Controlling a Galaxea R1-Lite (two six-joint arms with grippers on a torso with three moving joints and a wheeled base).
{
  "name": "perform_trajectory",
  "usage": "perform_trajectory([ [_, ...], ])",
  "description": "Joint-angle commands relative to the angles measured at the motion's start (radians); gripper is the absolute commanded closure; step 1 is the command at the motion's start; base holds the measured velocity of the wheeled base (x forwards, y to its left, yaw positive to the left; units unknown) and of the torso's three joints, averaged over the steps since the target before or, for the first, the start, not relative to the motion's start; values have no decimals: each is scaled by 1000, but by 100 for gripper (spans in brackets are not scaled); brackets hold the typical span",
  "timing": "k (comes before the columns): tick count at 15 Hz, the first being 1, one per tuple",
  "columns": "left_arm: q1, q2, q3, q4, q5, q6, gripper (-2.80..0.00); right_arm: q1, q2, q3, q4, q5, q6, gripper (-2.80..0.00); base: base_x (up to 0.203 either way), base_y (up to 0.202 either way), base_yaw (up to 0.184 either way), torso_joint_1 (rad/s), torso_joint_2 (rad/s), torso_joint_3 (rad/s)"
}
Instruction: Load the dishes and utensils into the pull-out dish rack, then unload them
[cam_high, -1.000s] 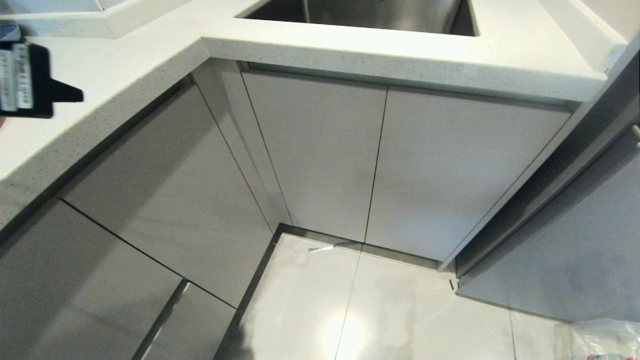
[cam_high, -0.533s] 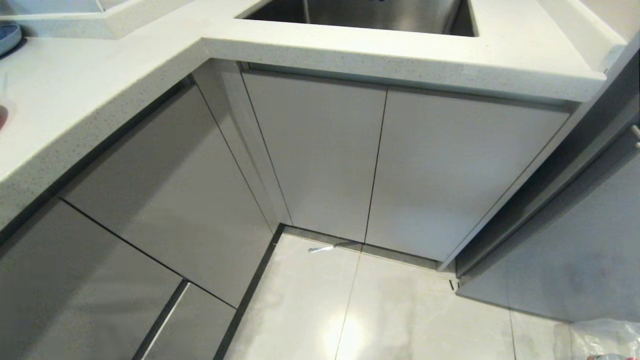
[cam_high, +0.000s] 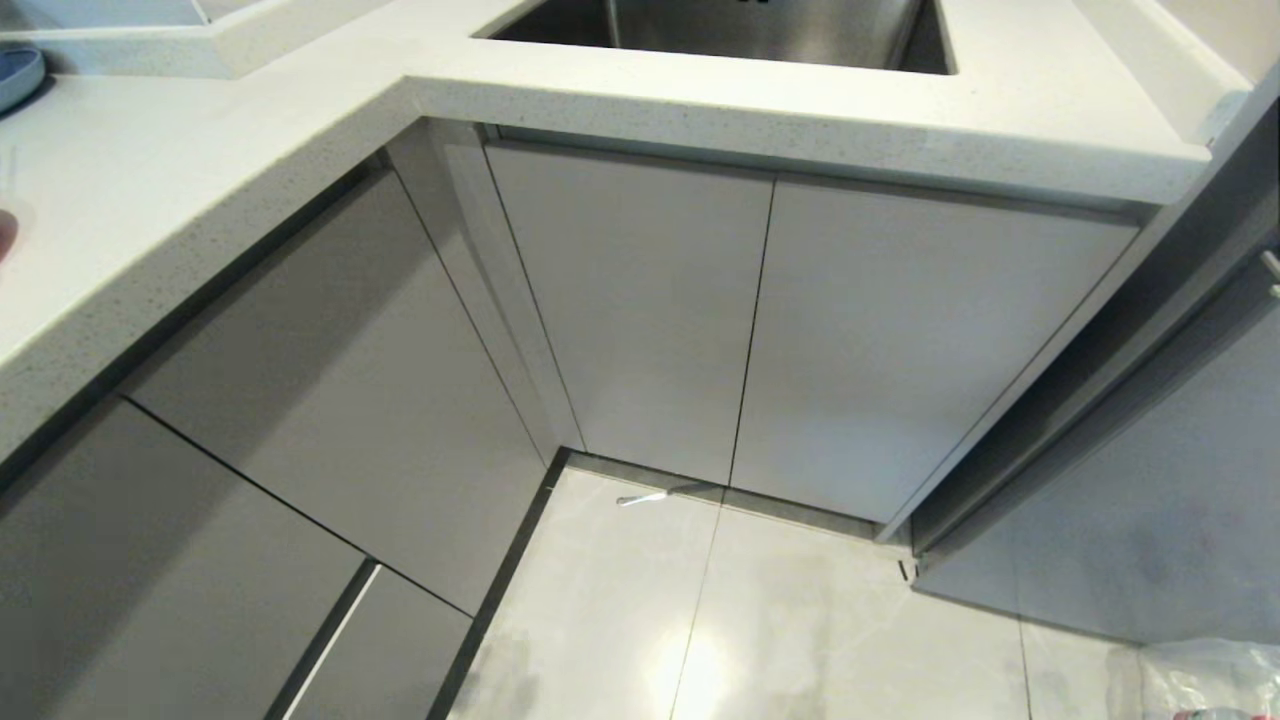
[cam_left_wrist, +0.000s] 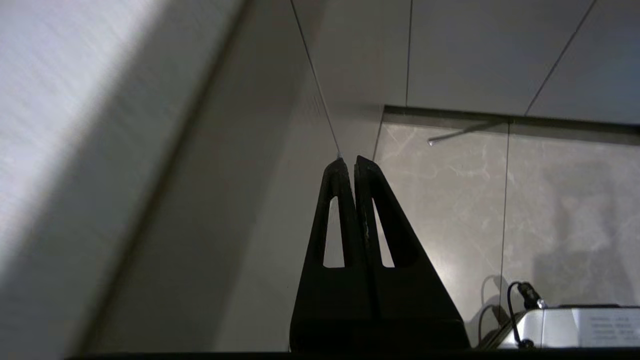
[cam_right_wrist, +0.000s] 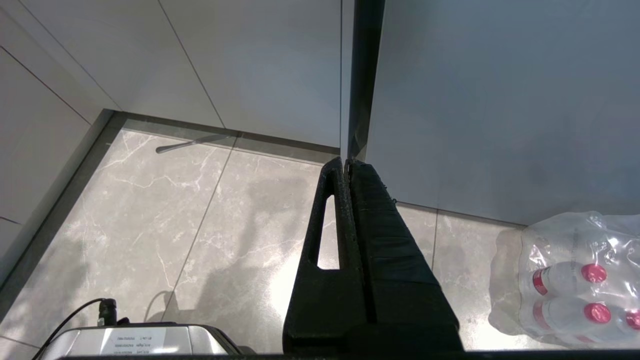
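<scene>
Both grippers hang low beside the cabinets, outside the head view. My left gripper (cam_left_wrist: 348, 161) is shut with nothing in it, pointing level toward the corner of the grey cabinet fronts (cam_left_wrist: 280, 150). My right gripper (cam_right_wrist: 346, 161) is also shut and empty, over the marble floor by a tall grey panel (cam_right_wrist: 500, 100). A pink sliver of a dish (cam_high: 4, 238) shows at the far left edge of the white countertop (cam_high: 200, 170). The pull-out dish rack and the utensils are out of view; every cabinet front is closed.
A steel sink (cam_high: 740, 30) is sunk into the countertop above two pale doors (cam_high: 640, 310). A blue round thing (cam_high: 18, 72) lies at the counter's far left. A small metal rod (cam_high: 645, 496) lies on the floor, with a wrapped bottle pack (cam_right_wrist: 570, 280) at the right.
My left arm, seen over the counter at the far left a second ago, has dropped out of the head view. The rest of the scene has not shifted.
</scene>
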Motion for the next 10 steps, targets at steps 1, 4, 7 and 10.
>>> perform_trajectory([
  [1,5,-122,141,-48,-4,-1,0,0,0,2,0,0,0,0,0,0,0,0,0,0],
  [4,7,-139,464,-397,-12,-1,0,0,0,2,0,0,-1,0,0,0,0,0,0,0],
  [7,7,-147,560,-449,-90,-145,0,0,0,2,0,0,0,0,0,0,0,0,0,0],
  [10,8,-148,558,-453,-88,-198,0,0,0,2,0,0,-1,0,0,0,0,0,0,0],
])
